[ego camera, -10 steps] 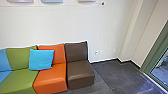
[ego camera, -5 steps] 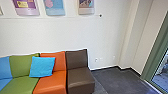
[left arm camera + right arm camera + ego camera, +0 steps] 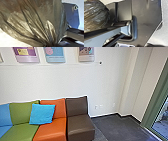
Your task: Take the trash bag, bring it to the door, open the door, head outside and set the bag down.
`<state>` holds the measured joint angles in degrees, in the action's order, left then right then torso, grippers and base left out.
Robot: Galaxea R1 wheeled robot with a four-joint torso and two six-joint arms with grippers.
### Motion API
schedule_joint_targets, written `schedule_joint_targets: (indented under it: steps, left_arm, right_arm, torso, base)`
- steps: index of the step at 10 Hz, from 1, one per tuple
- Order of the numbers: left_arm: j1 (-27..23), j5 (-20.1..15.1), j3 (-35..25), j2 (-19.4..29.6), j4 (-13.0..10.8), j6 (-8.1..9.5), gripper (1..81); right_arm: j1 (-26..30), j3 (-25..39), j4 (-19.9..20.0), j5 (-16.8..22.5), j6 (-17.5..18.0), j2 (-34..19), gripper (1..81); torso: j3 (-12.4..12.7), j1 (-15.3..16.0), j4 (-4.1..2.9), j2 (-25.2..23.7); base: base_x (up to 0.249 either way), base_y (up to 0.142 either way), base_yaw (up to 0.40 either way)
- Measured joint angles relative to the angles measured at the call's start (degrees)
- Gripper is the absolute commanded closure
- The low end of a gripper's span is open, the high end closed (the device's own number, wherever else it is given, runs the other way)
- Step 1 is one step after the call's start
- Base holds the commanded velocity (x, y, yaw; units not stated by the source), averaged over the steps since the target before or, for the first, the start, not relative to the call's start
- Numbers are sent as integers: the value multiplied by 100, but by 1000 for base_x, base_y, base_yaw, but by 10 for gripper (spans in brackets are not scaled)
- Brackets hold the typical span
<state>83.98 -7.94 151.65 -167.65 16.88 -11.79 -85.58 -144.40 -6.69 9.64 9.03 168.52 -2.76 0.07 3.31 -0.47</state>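
Left gripper (image 3: 49,46): closed, I judge, on the gathered neck of the trash bag (image 3: 36,18); folds draw together right at the fingers, brown film swelling out away from them. Bag hangs off the left side only, as far as I can judge

Beyond those fingers, well apart, going left to right: blue seat (image 3: 5,114), green seat (image 3: 23,114), blue cushion (image 3: 42,114) propped against the backrests, orange seat (image 3: 53,127), brown seat (image 3: 80,125), posters (image 3: 55,54) on the wall above. Then wall sockets (image 3: 101,106), a stretch of dark floor (image 3: 112,128). Farthest right of the fingers, a green frame (image 3: 155,102) with glass, probably the door or part of it

Right gripper: cannot tell whether it grips or stands empty

Step in hand, my reading: carrying, bag picked up, door not reached. The move calls for a swing rightward toward that frame, firm hold on the neck, bag kept off the seats; opening would suit the right arm, if free
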Motion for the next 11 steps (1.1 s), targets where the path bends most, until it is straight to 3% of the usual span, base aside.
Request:
schedule_joint_targets:
  steps: [4, 11]
  left_arm:
    - [2, 45, 268, -219, 0, -2, 811]
    - [2, 44, 277, -219, -88, -34, 811]
  right_arm:
    - [-61, -742, -46, 0, 0, 374, 10]
    - [-59, -762, -63, 0, 0, 447, 10]
  torso:
    - [0, 0, 0, 0]
    - [0, 0, 0, 0]
  base:
    - [0, 0, 0]
    - [0, 0, 0]
